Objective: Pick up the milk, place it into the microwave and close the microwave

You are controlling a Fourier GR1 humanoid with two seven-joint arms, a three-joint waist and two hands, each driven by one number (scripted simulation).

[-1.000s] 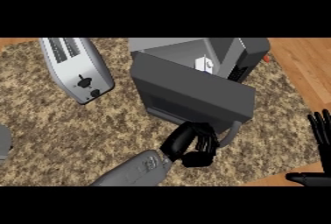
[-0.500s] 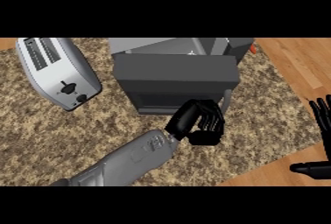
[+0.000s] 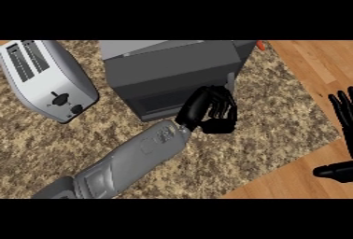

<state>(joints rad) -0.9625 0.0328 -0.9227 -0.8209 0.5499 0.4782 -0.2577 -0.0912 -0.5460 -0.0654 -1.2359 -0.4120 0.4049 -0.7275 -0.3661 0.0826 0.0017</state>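
Observation:
The dark grey microwave (image 3: 172,70) stands at the top centre, and its door (image 3: 165,93) lies almost flat against the body. My left hand (image 3: 210,112) is against the door's right end, just below the pale handle (image 3: 231,83). Its fingers are curled and hold nothing. The left forearm (image 3: 131,158) runs down to the lower left. My right hand (image 3: 342,112) rests open at the right edge, fingers up. The milk shows nowhere in the head view.
A silver toaster (image 3: 45,77) lies at the left on the speckled stone counter (image 3: 82,140). Wooden surface (image 3: 303,70) borders the counter on the right and lower right. A small orange thing (image 3: 260,45) peeks out behind the microwave's right corner.
The microwave door has swung from wide open to nearly shut. My left hand has moved up and right along with the door. The right hand stays at the right edge.

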